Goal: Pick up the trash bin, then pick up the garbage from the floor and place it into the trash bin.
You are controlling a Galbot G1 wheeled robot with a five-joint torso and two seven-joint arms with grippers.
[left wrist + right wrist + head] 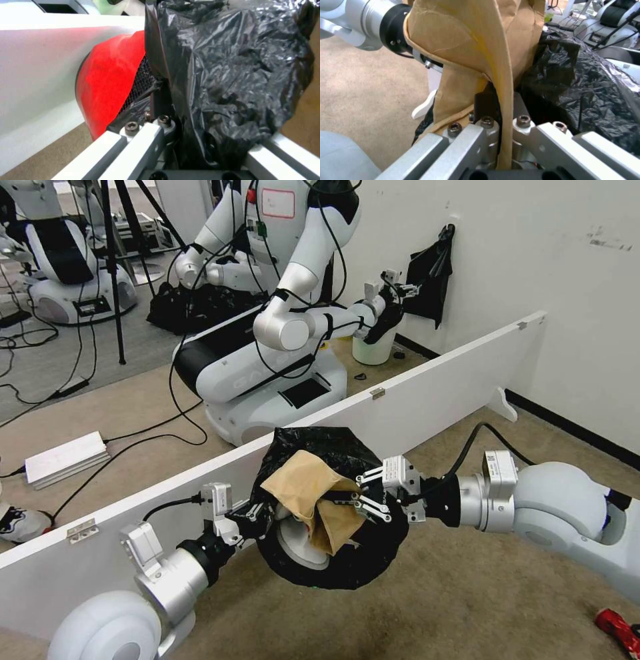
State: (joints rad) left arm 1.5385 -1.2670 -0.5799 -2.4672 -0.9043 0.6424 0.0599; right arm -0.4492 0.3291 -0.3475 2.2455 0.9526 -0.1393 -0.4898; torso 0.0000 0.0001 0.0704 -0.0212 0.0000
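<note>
My left gripper (259, 513) is shut on the left rim of the trash bin (353, 560) and holds it off the carpet, tipped toward me. Its red body (110, 82) and crinkly black liner (233, 75) show close up in the left wrist view. My right gripper (350, 503) is shut on a tan paper bag (303, 483), a piece of the garbage, over the bin's mouth. The bag's fold (470, 50) runs between the jaws in the right wrist view. Something white (297, 543) lies inside the bin. A red can (617, 627) lies on the carpet at the far right.
A long white partition board (427, 387) stands just behind the bin. Beyond it are another white robot (267, 353), a white bin with a black liner (372, 350) and cables. A white wall (567, 280) closes the right side. Carpet lies open in front.
</note>
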